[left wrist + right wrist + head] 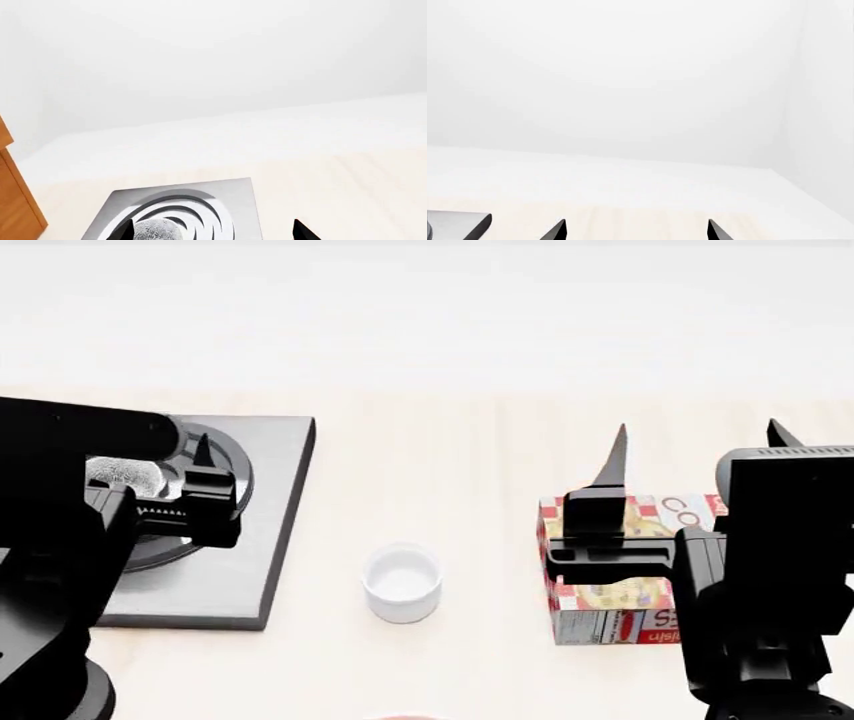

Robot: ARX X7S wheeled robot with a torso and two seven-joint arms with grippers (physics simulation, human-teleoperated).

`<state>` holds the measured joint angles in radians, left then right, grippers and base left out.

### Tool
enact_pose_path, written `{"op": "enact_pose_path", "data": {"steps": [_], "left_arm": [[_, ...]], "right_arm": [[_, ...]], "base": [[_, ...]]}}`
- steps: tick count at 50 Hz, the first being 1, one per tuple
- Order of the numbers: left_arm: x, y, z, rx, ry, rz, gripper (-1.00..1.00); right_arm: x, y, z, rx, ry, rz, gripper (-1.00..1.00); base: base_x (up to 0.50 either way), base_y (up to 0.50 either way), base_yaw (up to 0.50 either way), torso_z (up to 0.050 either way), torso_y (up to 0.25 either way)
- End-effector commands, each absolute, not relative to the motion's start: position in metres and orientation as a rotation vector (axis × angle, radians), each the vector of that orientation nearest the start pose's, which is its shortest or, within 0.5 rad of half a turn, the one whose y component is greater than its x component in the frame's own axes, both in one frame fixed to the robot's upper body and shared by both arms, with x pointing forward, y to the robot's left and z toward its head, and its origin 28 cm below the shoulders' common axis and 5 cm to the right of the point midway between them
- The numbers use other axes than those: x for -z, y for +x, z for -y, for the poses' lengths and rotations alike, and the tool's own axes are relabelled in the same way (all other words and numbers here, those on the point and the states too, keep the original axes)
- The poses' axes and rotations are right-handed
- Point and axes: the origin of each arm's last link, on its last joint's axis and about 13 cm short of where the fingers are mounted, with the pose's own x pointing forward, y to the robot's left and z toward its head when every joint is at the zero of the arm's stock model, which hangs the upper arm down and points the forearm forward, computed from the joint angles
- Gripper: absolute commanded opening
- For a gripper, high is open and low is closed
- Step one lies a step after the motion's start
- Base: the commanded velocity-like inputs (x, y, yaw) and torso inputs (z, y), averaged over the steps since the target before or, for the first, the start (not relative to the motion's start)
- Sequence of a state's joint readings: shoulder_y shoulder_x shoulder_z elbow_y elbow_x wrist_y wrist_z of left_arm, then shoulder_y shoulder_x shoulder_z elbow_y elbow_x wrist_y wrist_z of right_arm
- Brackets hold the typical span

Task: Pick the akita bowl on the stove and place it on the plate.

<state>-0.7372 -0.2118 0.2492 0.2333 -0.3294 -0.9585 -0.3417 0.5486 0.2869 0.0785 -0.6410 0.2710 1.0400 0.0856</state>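
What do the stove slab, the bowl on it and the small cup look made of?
Stove: matte grey metal, judging by its flat even sheen. Bowl: probably glazed ceramic, white with grey speckle. Cup: smooth plain white, ceramic or plastic; cannot tell.

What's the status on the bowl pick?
Left tool open, astride akita bowl on stove. Right tool open, idle above carton. White cup mid-table; plate barely in view.
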Motion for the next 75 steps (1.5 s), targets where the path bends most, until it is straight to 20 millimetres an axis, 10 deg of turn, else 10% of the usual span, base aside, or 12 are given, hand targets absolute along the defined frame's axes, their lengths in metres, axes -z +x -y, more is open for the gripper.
{"op": "enact_pose_path", "data": {"steps": [1, 54, 75], "left_arm": [[-0.189, 0.309, -0.198, -0.021, 0.119, -0.035, 1.00], [-0.299, 0.382, -0.215, -0.073, -0.002, -0.107, 1.00], [-0.301, 0.410, -0.216, -0.069, -0.043, -0.181, 1.00]], "right_arm": [[-0.208, 0.250, 0.150, 0.048, -0.074, 0.155, 1.00], [-0.209, 0.249, 0.149, 0.046, -0.078, 0.160, 1.00], [-0.207, 0.250, 0.150, 0.045, -0.069, 0.161, 1.00]], "base": [[0.09, 0.00, 0.00, 0.000, 0.000], [0.00, 0.00, 0.00, 0.000, 0.000], [0.00, 0.00, 0.00, 0.000, 0.000]]}}
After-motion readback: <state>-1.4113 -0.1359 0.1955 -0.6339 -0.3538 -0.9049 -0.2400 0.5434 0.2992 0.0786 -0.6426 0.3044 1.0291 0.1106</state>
